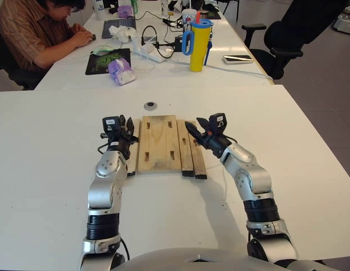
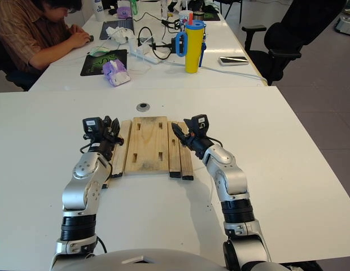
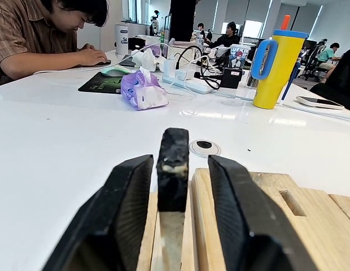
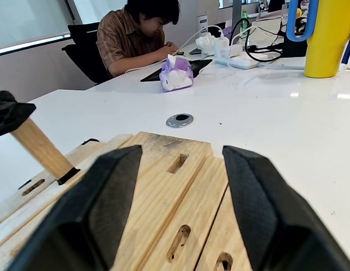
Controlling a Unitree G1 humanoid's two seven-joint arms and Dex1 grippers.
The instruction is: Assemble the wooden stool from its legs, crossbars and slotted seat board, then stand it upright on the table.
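Observation:
The slotted seat board (image 1: 158,144) lies flat in the middle of the white table (image 1: 51,158). Two wooden bars (image 1: 191,152) lie along its right side and another bar (image 1: 134,152) lies along its left. My left gripper (image 1: 127,129) sits at the board's far left corner, closing on a wooden leg (image 3: 173,169) with a black end. That leg (image 4: 39,147) tilts up off the table. My right gripper (image 1: 192,129) hovers open over the far end of the right-hand bars, with nothing between its fingers (image 4: 101,197).
A round cable grommet (image 1: 150,105) sits just beyond the board. On the far table stand a yellow tumbler (image 1: 200,45), a purple tissue pack (image 1: 121,70), a phone (image 1: 238,58) and cables. A person is seated at its left. An office chair (image 1: 276,45) stands at the back right.

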